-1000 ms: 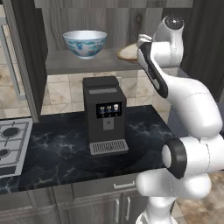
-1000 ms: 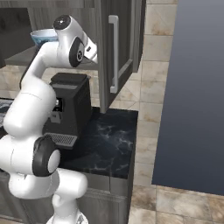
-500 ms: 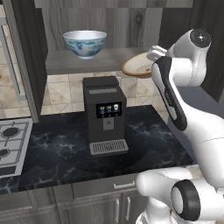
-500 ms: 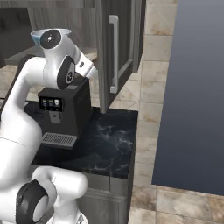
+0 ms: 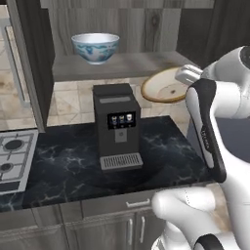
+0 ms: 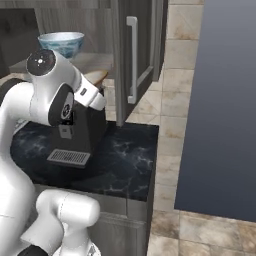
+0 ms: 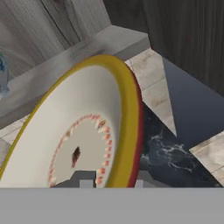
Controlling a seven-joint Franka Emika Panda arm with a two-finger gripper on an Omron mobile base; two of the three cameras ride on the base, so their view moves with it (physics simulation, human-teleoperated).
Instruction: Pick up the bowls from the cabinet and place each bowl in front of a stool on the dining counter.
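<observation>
The shallow cream bowl [image 5: 163, 87] with its yellowish rim hangs tilted in the air, just in front of and below the cabinet's grey shelf [image 5: 127, 63]. My gripper [image 5: 183, 75] is shut on its right rim. In the hand view the cream bowl [image 7: 83, 135] stands on edge with its reddish inner marks showing, its rim pinched by my gripper [image 7: 113, 181]. The deep white bowl with blue flowers [image 5: 95, 47] stands upright on the shelf to the left, also seen as the blue-patterned bowl [image 6: 61, 44] behind my arm.
A black coffee machine [image 5: 116, 124] stands on the black-topped counter [image 5: 73, 166] to the left of the held bowl. A gas hob [image 5: 12, 156] lies at the left. The open cabinet door [image 6: 132, 55] with its silver handle juts out beside my arm. A tall dark panel [image 6: 220, 100] rises at the right.
My arm has drawn the cream bowl off the shelf, out and downward, to hang to the right of the coffee machine. The blue-patterned bowl has stayed in place.
</observation>
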